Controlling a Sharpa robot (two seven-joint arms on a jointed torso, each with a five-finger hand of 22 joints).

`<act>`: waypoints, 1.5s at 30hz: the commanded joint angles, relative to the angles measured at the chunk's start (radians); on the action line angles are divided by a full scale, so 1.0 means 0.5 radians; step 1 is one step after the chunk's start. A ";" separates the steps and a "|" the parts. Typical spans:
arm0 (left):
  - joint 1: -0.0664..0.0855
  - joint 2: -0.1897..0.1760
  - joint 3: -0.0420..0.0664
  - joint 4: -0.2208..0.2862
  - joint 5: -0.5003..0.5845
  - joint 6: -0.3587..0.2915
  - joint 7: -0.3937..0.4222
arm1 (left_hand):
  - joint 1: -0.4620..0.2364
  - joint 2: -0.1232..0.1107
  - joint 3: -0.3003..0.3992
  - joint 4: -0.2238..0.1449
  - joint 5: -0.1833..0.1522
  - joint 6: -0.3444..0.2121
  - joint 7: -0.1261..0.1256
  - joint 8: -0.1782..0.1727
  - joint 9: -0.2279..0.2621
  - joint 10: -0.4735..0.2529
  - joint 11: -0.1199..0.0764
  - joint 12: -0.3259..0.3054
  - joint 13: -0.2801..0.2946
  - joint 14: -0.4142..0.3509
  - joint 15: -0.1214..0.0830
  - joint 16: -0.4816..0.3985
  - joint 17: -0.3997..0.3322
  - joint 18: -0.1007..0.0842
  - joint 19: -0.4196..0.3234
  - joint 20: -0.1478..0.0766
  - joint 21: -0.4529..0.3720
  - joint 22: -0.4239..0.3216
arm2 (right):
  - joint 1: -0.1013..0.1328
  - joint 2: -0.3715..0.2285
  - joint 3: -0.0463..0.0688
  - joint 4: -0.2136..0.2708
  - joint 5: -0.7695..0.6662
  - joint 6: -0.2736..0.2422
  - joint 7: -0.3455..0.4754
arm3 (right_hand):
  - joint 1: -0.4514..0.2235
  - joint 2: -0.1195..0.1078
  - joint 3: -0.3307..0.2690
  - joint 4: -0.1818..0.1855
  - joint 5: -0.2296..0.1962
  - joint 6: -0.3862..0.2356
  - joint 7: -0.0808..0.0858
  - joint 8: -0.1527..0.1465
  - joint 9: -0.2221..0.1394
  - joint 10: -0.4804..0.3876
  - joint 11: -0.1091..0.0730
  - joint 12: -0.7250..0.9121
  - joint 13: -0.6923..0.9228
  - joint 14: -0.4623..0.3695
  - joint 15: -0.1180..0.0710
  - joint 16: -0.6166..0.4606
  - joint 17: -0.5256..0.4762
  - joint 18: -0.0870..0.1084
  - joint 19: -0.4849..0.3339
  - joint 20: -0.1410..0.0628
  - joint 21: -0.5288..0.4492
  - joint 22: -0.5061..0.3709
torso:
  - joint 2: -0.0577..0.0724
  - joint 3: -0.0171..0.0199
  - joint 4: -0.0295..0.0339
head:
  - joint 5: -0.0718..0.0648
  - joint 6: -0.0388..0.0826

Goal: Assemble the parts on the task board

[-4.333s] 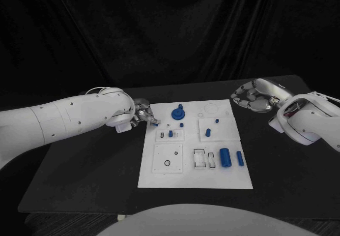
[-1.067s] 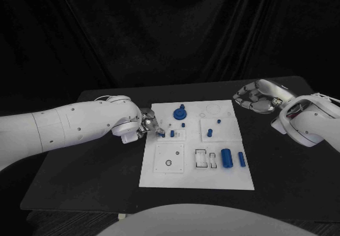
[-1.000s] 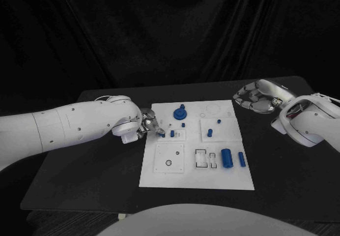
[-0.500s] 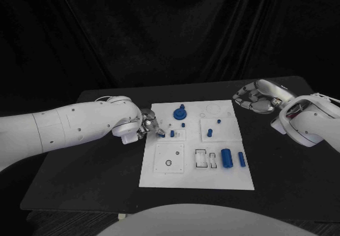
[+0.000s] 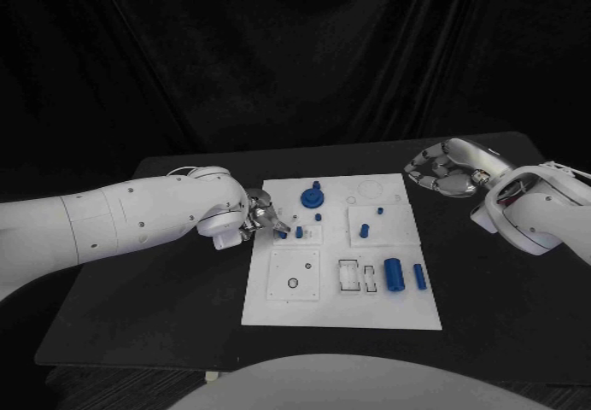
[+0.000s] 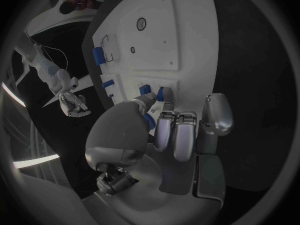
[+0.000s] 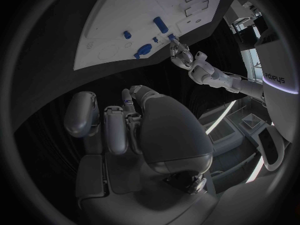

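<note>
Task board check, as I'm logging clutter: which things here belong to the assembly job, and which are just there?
Job:
task board
blue disc part
blue cylinder
small blue part by the left hand

Just there:
black table
right hand, off the board

task board (image 5: 342, 301): white | parts (image 5: 392, 274): blue | table (image 5: 160, 299): black

The head camera looks down from above the near edge of the counter (image 5: 160, 325), facing far, and takes in the whole task board (image 5: 342, 307) with both arms. The left wrist camera sits close behind the left hand (image 6: 164, 135), looking along the board (image 6: 187, 40). The right wrist camera sits behind the right hand (image 7: 134, 135), farther from the board (image 7: 119, 15). All three views share the board.
</note>
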 commanded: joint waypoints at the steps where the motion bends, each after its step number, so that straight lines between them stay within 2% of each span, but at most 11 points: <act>1: -0.007 0.007 -0.001 -0.007 -0.006 0.042 0.000 | -0.068 0.005 -0.080 0.047 -0.122 0.011 0.013 -0.015 -0.009 0.054 0.015 -0.003 0.393 0.148 0.020 -0.011 0.444 0.030 -0.002 0.010 -0.013 0.302 | -0.005 -0.002 0.002 0.003 -0.003 0.005 -0.032 | -0.004 0.004 0.006 -0.008 0.010 0.007 -0.002 0.003 0.000 0.096 0.003 -0.010 0.334 0.088 0.013 -0.015 -0.003 0.033 -0.012 0.003 -0.017 0.260 | 0.001 -0.0001 -0.001 | -0.001 0.000; 8: -0.009 0.011 -0.001 -0.018 -0.006 0.053 -0.006 | -0.217 0.016 -0.283 0.152 -0.294 0.020 0.024 -0.036 -0.024 0.050 0.026 -0.005 0.391 0.145 0.029 -0.013 0.438 0.032 -0.007 0.020 -0.025 0.300 | -0.005 -0.003 0.002 0.003 -0.003 0.004 -0.031 | -0.004 0.004 0.006 -0.008 0.010 0.007 -0.002 0.003 0.000 0.096 0.003 -0.010 0.334 0.088 0.013 -0.015 -0.003 0.033 -0.012 0.003 -0.017 0.260 | 0.003 -0.0009 -0.001 | 0.001 0.000; 18: -0.013 0.009 -0.001 -0.026 -0.006 0.051 -0.015 | -0.293 0.017 -0.396 0.208 -0.311 0.022 0.028 -0.040 -0.024 0.048 0.031 -0.005 0.390 0.144 0.032 -0.013 0.438 0.033 -0.009 0.024 -0.029 0.300 | -0.008 -0.002 0.002 0.002 -0.003 0.005 -0.029 | -0.004 0.004 0.006 -0.008 0.010 0.007 -0.002 0.003 0.000 0.096 0.003 -0.010 0.334 0.088 0.013 -0.015 -0.003 0.033 -0.012 0.003 -0.017 0.260 | 0.002 -0.0015 0.000 | 0.005 0.000; 24: -0.015 -0.004 -0.001 -0.020 -0.006 -0.007 0.015 | -0.335 0.054 -0.445 0.220 -0.311 0.031 0.026 -0.031 -0.013 0.053 0.030 0.001 0.394 0.147 0.033 -0.011 0.443 0.033 -0.007 0.025 -0.027 0.300 | -0.010 -0.003 0.002 0.001 -0.003 0.003 -0.027 | -0.004 0.004 0.006 -0.008 0.010 0.007 -0.002 0.003 0.000 0.096 0.003 -0.010 0.334 0.088 0.013 -0.015 -0.003 0.033 -0.012 0.003 -0.017 0.260 | 0.002 -0.0016 0.002 | 0.003 0.000; 31: -0.015 -0.058 -0.001 0.024 -0.011 -0.320 0.237 | -0.377 0.073 -0.573 0.220 -0.307 0.020 0.018 0.044 0.063 0.087 0.022 0.038 0.419 0.177 0.025 0.005 0.483 0.023 0.034 0.020 0.025 0.316 | -0.011 -0.014 0.002 0.005 -0.003 -0.006 -0.023 | -0.004 0.004 0.006 -0.008 0.010 0.007 -0.002 0.003 0.000 0.096 0.003 -0.010 0.334 0.088 0.013 -0.015 -0.003 0.033 -0.012 0.003 -0.017 0.260 | 0.002 -0.0013 0.001 | -0.005 0.000; 37: 0.017 -0.116 0.000 0.012 -0.163 -0.754 0.708 | -0.306 0.043 -0.713 0.222 -0.261 -0.116 0.035 0.103 0.149 0.072 0.032 0.023 0.406 0.159 0.031 -0.005 0.456 0.024 0.025 0.020 0.017 0.311 | -0.009 -0.038 0.002 0.016 -0.003 -0.019 -0.027 | -0.005 0.005 0.008 -0.010 0.010 0.008 -0.002 0.003 0.000 0.095 0.003 -0.011 0.332 0.087 0.013 -0.017 -0.006 0.033 -0.012 0.003 -0.020 0.260 | 0.001 -0.0012 0.000 | -0.009 0.000; 41: 0.045 -0.116 0.001 -0.044 -0.210 -0.889 1.067 | -0.030 0.044 -0.768 0.218 -0.116 -0.576 0.160 0.038 0.179 -0.335 0.142 -0.335 0.176 -0.250 0.131 -0.206 0.007 0.062 -0.271 0.077 -0.275 0.229 | -0.008 -0.046 0.002 0.019 -0.003 -0.031 -0.026 | -0.005 0.005 0.008 -0.010 0.010 0.009 -0.002 0.004 0.001 0.094 0.003 -0.012 0.330 0.087 0.013 -0.017 -0.006 0.033 -0.012 0.002 -0.022 0.259 | 0.001 -0.0012 0.001 | -0.009 0.000; 42: 0.050 -0.110 0.001 -0.069 -0.236 -0.922 1.181 | 0.157 0.054 -0.762 0.191 -0.032 -0.912 0.186 -0.069 0.099 -0.995 0.192 -0.812 -0.083 -0.952 0.197 -0.553 -0.570 0.072 -0.497 0.110 -0.448 0.181 | -0.008 -0.046 0.002 0.018 -0.003 -0.032 -0.027 | -0.005 0.005 0.008 -0.010 0.010 0.009 -0.002 0.004 0.001 0.094 0.003 -0.012 0.330 0.087 0.013 -0.017 -0.006 0.033 -0.012 0.002 -0.022 0.259 | 0.000 -0.0016 0.000 | -0.007 0.000; 43: 0.054 -0.099 0.001 -0.095 -0.279 -0.945 1.286 | 0.276 0.064 -0.777 0.205 -0.025 -1.010 0.180 -0.075 0.006 -1.651 0.263 -1.199 -0.248 -1.115 0.253 -0.612 -0.659 0.069 -0.662 0.139 -0.547 0.151 | -0.008 -0.045 0.002 0.017 -0.003 -0.031 -0.027 | -0.005 0.005 0.008 -0.010 0.010 0.009 -0.002 0.004 0.001 0.094 0.003 -0.012 0.330 0.087 0.013 -0.017 -0.006 0.033 -0.012 0.002 -0.022 0.259 | 0.000 -0.0017 0.001 | -0.007 0.000; 44: 0.056 -0.091 0.001 -0.112 -0.312 -0.956 1.345 | 0.322 0.069 -0.781 0.211 -0.028 -1.053 0.176 -0.084 -0.050 -1.871 0.306 -1.333 -0.296 -1.143 0.283 -0.610 -0.678 0.059 -0.677 0.156 -0.538 0.152 | -0.008 -0.045 0.002 0.017 -0.003 -0.030 -0.027 | -0.005 0.005 0.008 -0.010 0.010 0.009 -0.002 0.004 0.001 0.094 0.003 -0.012 0.330 0.087 0.013 -0.017 -0.006 0.033 -0.012 0.002 -0.022 0.259 | 0.000 -0.0013 0.001 | -0.007 0.000; 45: 0.058 -0.079 0.000 -0.136 -0.364 -0.969 1.418 | 0.403 0.078 -0.774 0.199 -0.028 -1.132 0.170 -0.106 -0.135 -2.130 0.352 -1.543 -0.417 -1.308 0.304 -0.690 -0.813 0.071 -0.800 0.172 -0.638 0.119 | -0.008 -0.044 0.002 0.017 -0.003 -0.028 -0.027 | -0.006 0.004 0.008 -0.011 0.010 0.011 -0.003 0.005 0.001 0.094 0.003 -0.012 0.331 0.088 0.013 -0.016 -0.003 0.033 -0.012 0.002 -0.023 0.259 | 0.000 -0.0009 0.000 | -0.008 0.000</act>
